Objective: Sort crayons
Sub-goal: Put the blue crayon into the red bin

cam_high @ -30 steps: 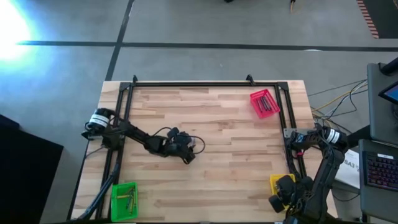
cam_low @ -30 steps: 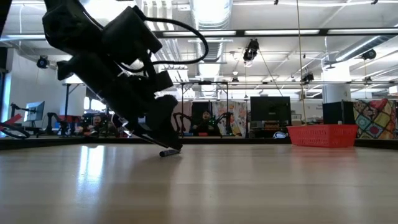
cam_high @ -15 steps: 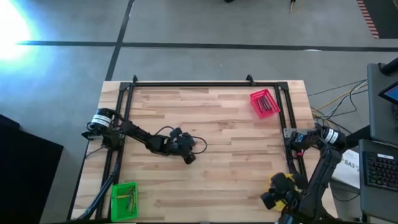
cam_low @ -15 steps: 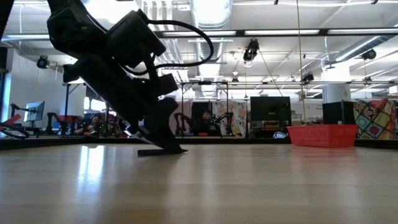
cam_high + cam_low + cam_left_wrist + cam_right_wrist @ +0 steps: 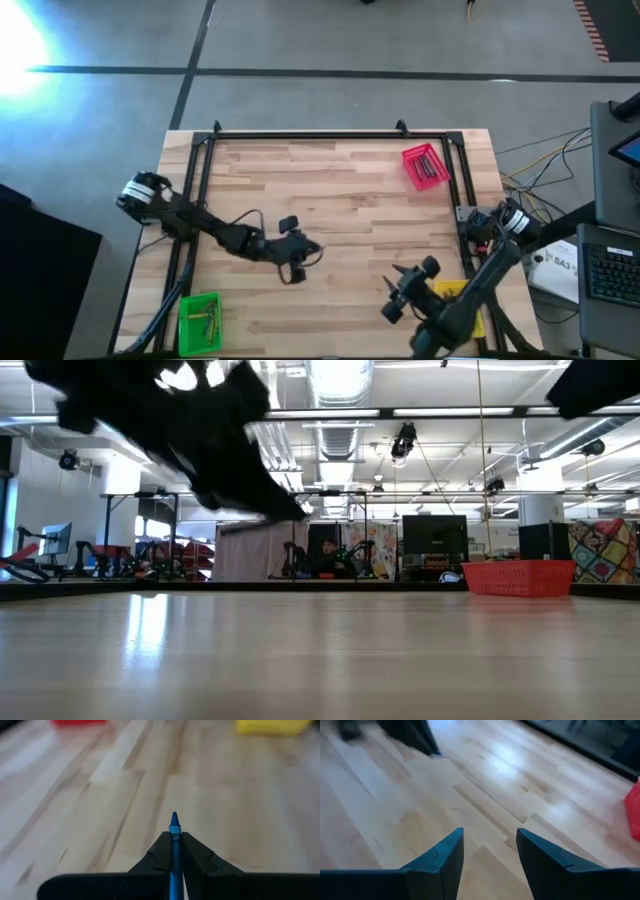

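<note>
The left gripper [image 5: 174,851] is pinching a blue crayon [image 5: 174,845] between its fingers, tip pointing forward, over the middle of the wooden table [image 5: 350,200] and apparently lifted clear of it. The right gripper [image 5: 490,851] is hanging with its fingers spread over bare wood near the yellow tray [image 5: 462,293]. Other crayons are lying in the green tray [image 5: 199,322] and the red tray [image 5: 425,167].

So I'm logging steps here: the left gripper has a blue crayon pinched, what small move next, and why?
Probably carry it clear of the table toward a tray. The left gripper is shut on the blue crayon, already lifted off the wood. Which tray takes blue isn't clear; the right gripper hangs open, empty.
</note>
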